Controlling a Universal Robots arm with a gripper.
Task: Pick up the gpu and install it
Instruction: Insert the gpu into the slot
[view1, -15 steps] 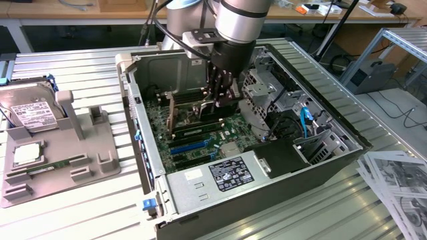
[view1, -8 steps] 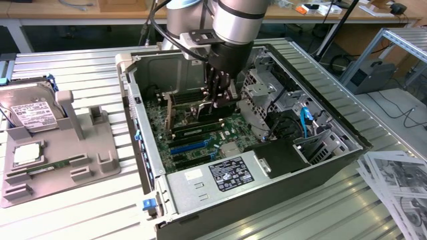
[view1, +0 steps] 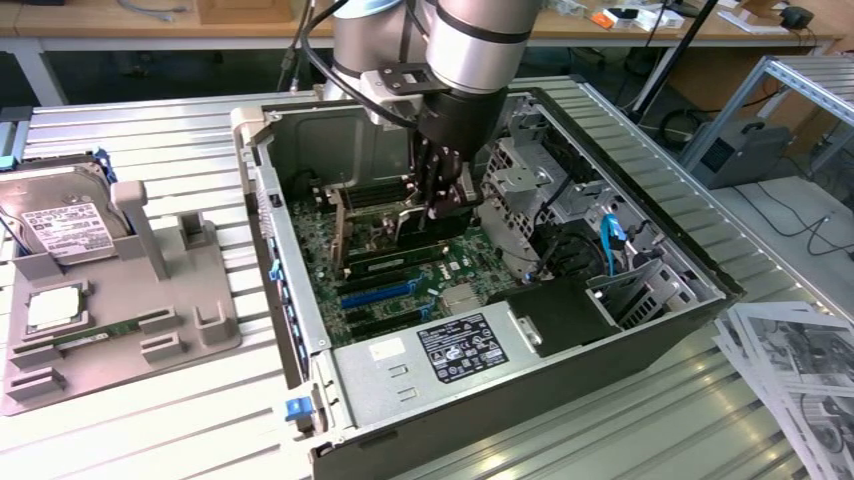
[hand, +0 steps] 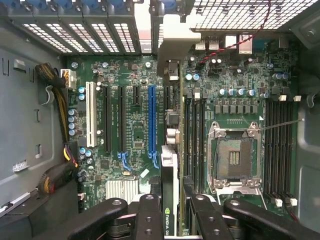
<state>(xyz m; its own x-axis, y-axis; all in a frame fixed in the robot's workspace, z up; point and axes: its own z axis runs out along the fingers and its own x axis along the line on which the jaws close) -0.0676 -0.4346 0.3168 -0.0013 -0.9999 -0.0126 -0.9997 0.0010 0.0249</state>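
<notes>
The open computer case lies on the slatted metal table, and my arm reaches down into it. My gripper hangs over the motherboard near the case's middle. In the wrist view the gripper is shut on the gpu, which I see edge-on: a thin dark card with a green-lettered label between the fingers and a silver bracket at its far end. The card hangs above the board, parallel to the long blue slot and close beside it. I cannot tell whether its edge touches a slot.
Around the card stand a white slot, black memory slots and the bare processor socket. A drive cage and power supply crowd the case. At the exterior view's left a grey fixture holds a hard drive.
</notes>
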